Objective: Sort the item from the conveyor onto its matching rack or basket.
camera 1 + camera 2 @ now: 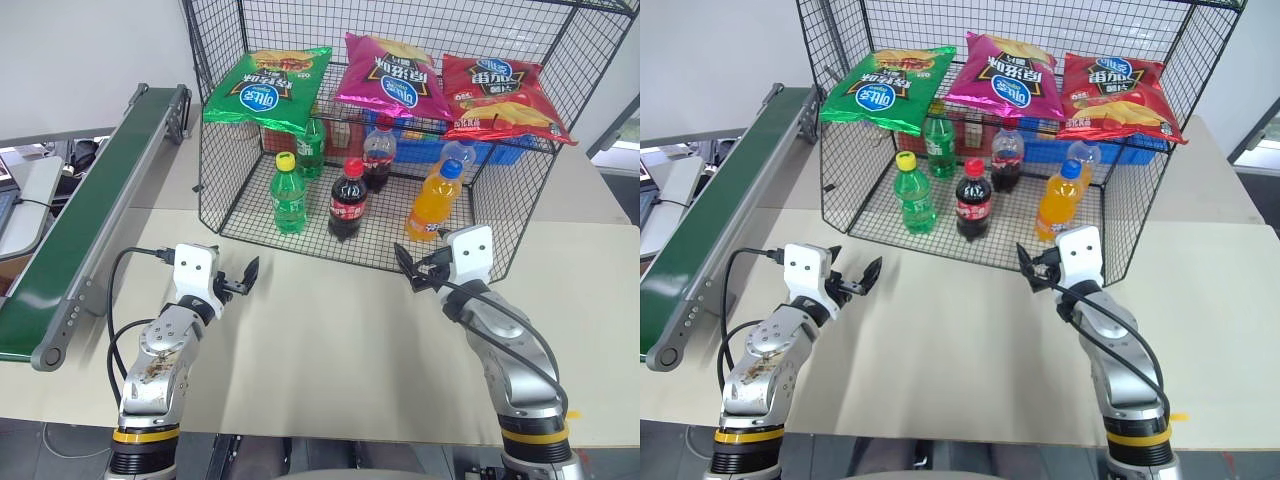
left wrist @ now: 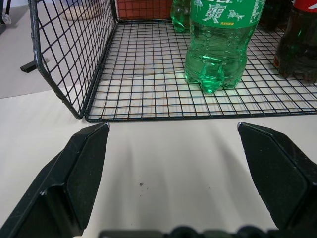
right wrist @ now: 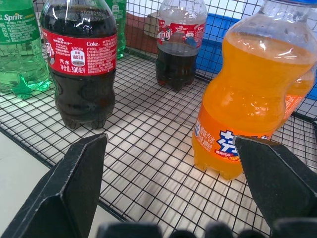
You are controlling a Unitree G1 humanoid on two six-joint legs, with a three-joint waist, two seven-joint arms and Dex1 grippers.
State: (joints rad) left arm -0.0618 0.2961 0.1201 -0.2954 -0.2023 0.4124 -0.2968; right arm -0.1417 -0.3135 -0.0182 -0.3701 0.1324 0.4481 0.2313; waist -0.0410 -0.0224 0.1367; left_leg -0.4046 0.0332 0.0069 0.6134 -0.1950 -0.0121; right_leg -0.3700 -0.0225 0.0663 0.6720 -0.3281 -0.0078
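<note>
I've got both arms out level over a plain beige tabletop (image 1: 330,350), matte, w/ a seam running across under the rack. Left gripper (image 1: 248,275) is spread wide, nothing in it; right gripper (image 1: 408,268) likewise fully apart & empty, parked just short of the rack's front edge.

The black wire rack (image 1: 215,120) sits mid-table. Pink chip bag (image 1: 385,75) lies on its upper shelf, between the green chip bag (image 1: 268,88) and the red chip bag (image 1: 500,95). On the lower grid floor: green soda bottle (image 1: 288,195), cola bottle (image 1: 348,200), orange soda bottle (image 1: 434,205), more bottles behind, plus a blue crate (image 1: 495,150) at the back.

Conveyor (image 1: 90,215) runs along my left side, dark-green belt w/ grey rails, angling toward the far wall. Wall behind is white; desk clutter & cables beyond the belt, far left.
</note>
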